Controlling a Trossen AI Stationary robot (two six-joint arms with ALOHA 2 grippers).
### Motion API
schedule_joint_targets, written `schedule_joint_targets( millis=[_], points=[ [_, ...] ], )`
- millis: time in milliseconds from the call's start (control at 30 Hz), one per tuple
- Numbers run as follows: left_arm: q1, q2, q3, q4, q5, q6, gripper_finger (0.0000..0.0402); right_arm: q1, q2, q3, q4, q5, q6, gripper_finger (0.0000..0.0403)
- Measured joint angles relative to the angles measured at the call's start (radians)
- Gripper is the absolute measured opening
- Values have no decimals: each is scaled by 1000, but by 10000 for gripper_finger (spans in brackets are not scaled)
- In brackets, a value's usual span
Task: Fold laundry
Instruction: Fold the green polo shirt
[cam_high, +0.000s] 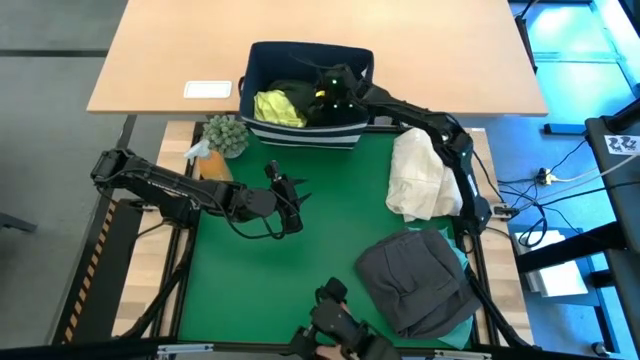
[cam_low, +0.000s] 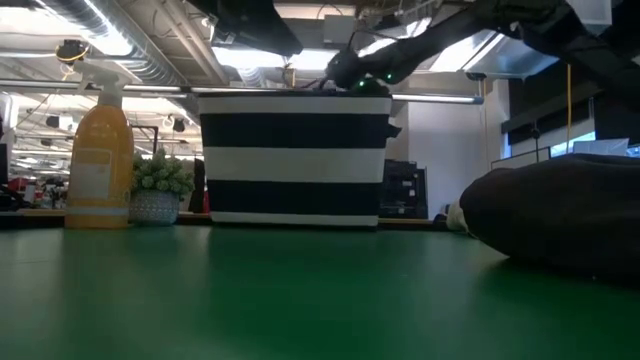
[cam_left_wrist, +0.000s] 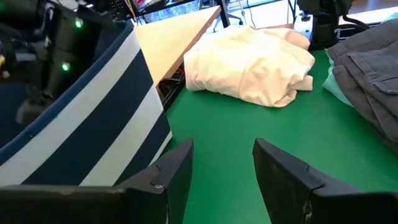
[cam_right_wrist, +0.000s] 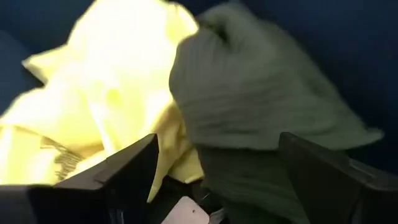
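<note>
So the yellow-green shirt and a dark olive garment are bunched inside the navy bin at the worktop's far edge. Right hand is down in there, fingers spread wide around the olive cloth. Left hand hovers open mid-mat. Grey garment lies near the front-right corner.

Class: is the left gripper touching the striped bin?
Apart. In the high view the left gripper hovers over bare green mat, a clear strip of mat separating it from the striped bin.
</note>
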Motion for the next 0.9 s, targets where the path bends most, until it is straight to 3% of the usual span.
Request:
schedule_joint_targets(
  millis=[167,300,433,600,633,900],
  points=[
    [0,0,0,0,0,0,163,1,18,0,-36,12,-29,328],
    [0,0,0,0,0,1,163,1,18,0,-57,35,-55,288],
    [0,0,0,0,0,1,163,1,18,0,-85,11,-81,197],
    [0,0,0,0,0,1,163,-2,18,0,-122,-99,-128,33],
    [0,0,0,0,0,1,163,-6,14,0,-121,-117,-134,18],
    [0,0,0,0,-1,2,163,-6,-72,0,-59,-141,-134,4]
  ],
)
